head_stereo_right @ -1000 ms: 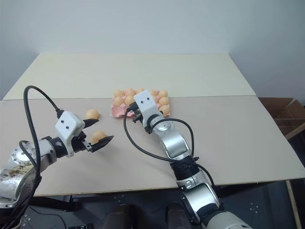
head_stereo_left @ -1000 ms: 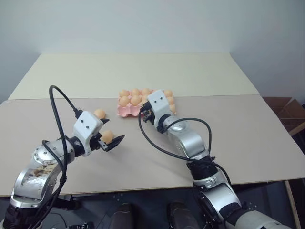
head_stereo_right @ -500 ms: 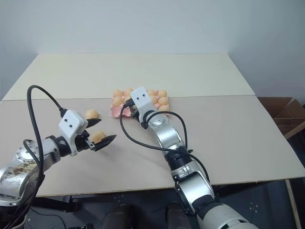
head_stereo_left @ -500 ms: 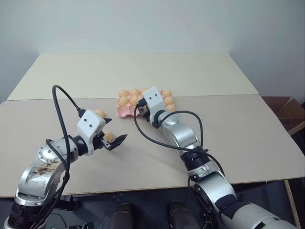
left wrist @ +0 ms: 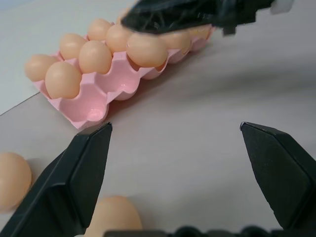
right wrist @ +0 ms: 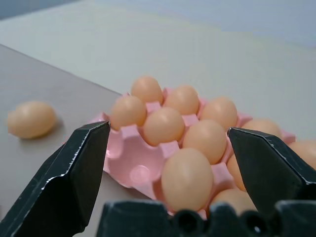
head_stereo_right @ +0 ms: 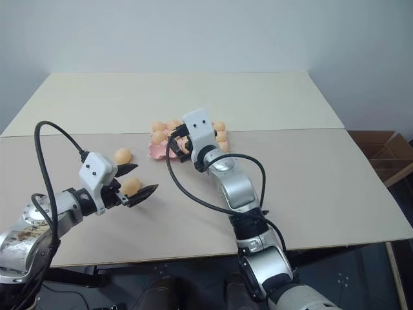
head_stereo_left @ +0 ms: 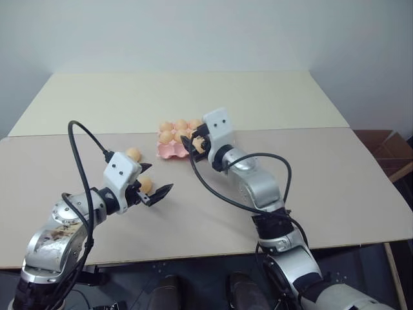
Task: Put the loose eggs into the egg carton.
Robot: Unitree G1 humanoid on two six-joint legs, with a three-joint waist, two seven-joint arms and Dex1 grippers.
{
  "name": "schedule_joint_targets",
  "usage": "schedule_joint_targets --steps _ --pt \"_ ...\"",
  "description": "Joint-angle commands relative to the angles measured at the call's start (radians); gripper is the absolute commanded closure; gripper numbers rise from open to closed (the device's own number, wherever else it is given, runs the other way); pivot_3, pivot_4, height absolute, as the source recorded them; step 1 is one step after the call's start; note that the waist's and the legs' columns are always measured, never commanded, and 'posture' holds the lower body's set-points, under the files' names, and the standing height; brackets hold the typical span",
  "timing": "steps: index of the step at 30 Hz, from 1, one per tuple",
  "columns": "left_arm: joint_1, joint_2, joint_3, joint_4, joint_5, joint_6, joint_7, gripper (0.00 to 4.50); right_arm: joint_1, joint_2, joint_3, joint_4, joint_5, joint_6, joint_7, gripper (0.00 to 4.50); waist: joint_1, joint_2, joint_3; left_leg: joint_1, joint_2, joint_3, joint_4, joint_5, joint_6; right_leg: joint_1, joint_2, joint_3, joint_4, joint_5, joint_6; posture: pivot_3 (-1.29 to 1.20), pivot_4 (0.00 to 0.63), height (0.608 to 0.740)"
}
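Toward the left edge of the bench (head_stereo_left: 335, 194), the left gripper (head_stereo_left: 153, 186) hangs with its fingers (left wrist: 81, 168) released, spread on either side of one loose egg (head_stereo_left: 146, 185) lying on the surface; whether they touch it cannot be told. A second loose egg (head_stereo_left: 133, 154) lies just beyond. Near the bench's middle sits the egg carton (head_stereo_left: 169, 148), most cups filled. The right gripper (head_stereo_left: 193, 142) hovers over its near edge, fingers (right wrist: 79, 168) released, grasping nothing.
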Motion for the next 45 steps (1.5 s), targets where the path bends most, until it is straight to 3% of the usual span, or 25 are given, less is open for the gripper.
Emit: schedule_joint_targets --steps 1,6,10,15,20,28,36,45 --pt "0.023 -0.017 0.06 -0.062 -0.023 -0.011 0.03 0.0 0.089 -0.04 -0.01 -0.193 0.006 -0.042 0.013 0.05 0.002 0.0 0.0 0.0 0.0 0.0 0.0 0.0 0.0 0.0 0.0 0.0 0.0 0.0 0.0 0.0 0.15 0.74" --pt "0.094 -0.089 0.12 -0.122 -0.038 -0.014 0.105 0.0 0.314 -0.162 0.009 -0.373 0.002 -0.251 0.112 0.05 0.006 0.0 0.0 0.0 -0.001 0.001 0.0 0.0 0.0 0.001 -0.001 0.0 -0.002 0.0 0.0 0.0 0.15 0.74" --pt "0.203 -0.227 0.134 -0.236 -0.042 -0.045 0.227 0.0 0.493 -0.295 -0.083 -0.558 0.253 -0.202 0.333 0.05 0.004 -0.001 0.0 0.0 -0.001 0.001 0.0 0.0 0.0 0.001 -0.001 0.001 -0.002 0.0 0.0 0.0 0.15 0.74" --pt "0.342 -0.35 0.062 -0.321 0.017 -0.091 0.33 0.0 0.602 -0.39 -0.132 -0.639 0.402 -0.214 0.458 0.05 0.002 -0.002 0.001 0.005 0.0 0.0 0.0 0.0 0.0 0.005 0.0 0.002 -0.002 0.0 0.0 0.0 0.15 0.74" --pt "0.373 -0.383 0.033 -0.334 0.064 -0.104 0.393 0.0 0.642 -0.468 -0.157 -0.654 0.458 -0.222 0.529 0.05 0.008 -0.002 0.0 0.009 0.0 0.001 0.0 0.0 0.0 0.008 0.0 0.002 -0.003 -0.001 -0.001 0.0 0.15 0.74" --pt "0.403 -0.344 0.039 -0.368 0.064 -0.007 0.425 0.0 0.713 -0.745 -0.173 -0.698 0.479 -0.215 0.739 0.05 0.025 -0.003 0.001 0.003 -0.001 0.001 0.0 0.0 0.0 0.004 0.0 0.002 -0.006 -0.002 0.0 0.0 0.15 0.74" --pt "0.357 -0.308 0.052 -0.42 0.068 0.162 0.479 0.0 0.748 -0.79 -0.19 -0.737 0.49 -0.243 0.759 0.05 0.032 -0.004 0.0 0.005 -0.001 0.001 0.0 0.0 0.0 0.006 0.0 0.002 -0.006 -0.001 0.001 0.0 0.15 0.74" --pt "0.209 -0.351 -0.03 -0.381 0.144 0.295 0.605 0.0 0.746 -0.758 -0.169 -0.736 0.458 -0.286 0.713 0.05 0.035 -0.005 0.0 0.005 -0.002 0.0 0.0 0.0 0.0 0.007 0.0 0.001 -0.006 -0.001 0.001 0.0 0.15 0.74"
